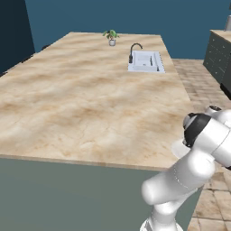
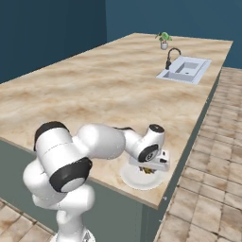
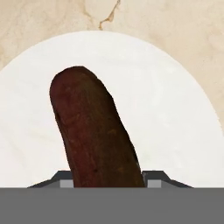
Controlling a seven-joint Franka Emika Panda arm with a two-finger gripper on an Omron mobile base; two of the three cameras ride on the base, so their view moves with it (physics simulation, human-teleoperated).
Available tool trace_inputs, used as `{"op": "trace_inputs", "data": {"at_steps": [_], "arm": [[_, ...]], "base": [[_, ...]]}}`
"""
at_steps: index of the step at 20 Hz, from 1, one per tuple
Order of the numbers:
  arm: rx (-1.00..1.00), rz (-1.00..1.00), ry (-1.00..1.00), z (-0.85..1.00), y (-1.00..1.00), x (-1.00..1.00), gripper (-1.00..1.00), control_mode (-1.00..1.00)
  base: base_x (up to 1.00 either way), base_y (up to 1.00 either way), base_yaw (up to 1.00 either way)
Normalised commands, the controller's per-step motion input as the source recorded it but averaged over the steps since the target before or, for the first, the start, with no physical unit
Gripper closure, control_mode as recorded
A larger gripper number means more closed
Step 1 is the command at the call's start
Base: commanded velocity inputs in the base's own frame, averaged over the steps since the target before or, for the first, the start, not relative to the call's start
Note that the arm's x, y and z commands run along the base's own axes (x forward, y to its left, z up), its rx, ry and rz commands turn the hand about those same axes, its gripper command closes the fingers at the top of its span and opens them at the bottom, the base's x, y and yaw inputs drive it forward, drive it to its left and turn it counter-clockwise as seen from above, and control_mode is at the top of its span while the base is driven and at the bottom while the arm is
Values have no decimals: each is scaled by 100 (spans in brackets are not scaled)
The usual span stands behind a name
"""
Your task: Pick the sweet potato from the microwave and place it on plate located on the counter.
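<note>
Currently: placing step. My hand (image 2: 150, 168), fingers clamped on the sweet potato (image 3: 94, 131), hangs directly over the plate (image 3: 175, 109) on the surface (image 2: 104, 85). Potato: between my fingers, just above the plate. Next, by my judgement: lower slightly, then part fingers.

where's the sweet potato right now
The dark reddish-brown oblong sweet potato sits between the hand's fingers, just above the round white plate at the marbled counter's near right corner.
</note>
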Motion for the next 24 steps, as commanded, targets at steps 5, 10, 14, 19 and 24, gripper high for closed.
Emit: {"op": "trace_inputs", "data": {"at_steps": [5, 10, 14, 19, 24], "arm": [[0, 0, 0, 0, 4, 0, -100, -100], [0, 0, -8, 25, 34, -25, -100, -100], [-5, -4, -6, 77, 46, -35, -100, -100], [-10, -4, -1, 99, 86, -45, -100, -100], [-18, -7, 0, 99, 100, -60, -100, -100]], "base": [[0, 0, 0], [0, 0, 0], [0, 0, 0], [0, 0, 0], [0, 0, 0]]}}
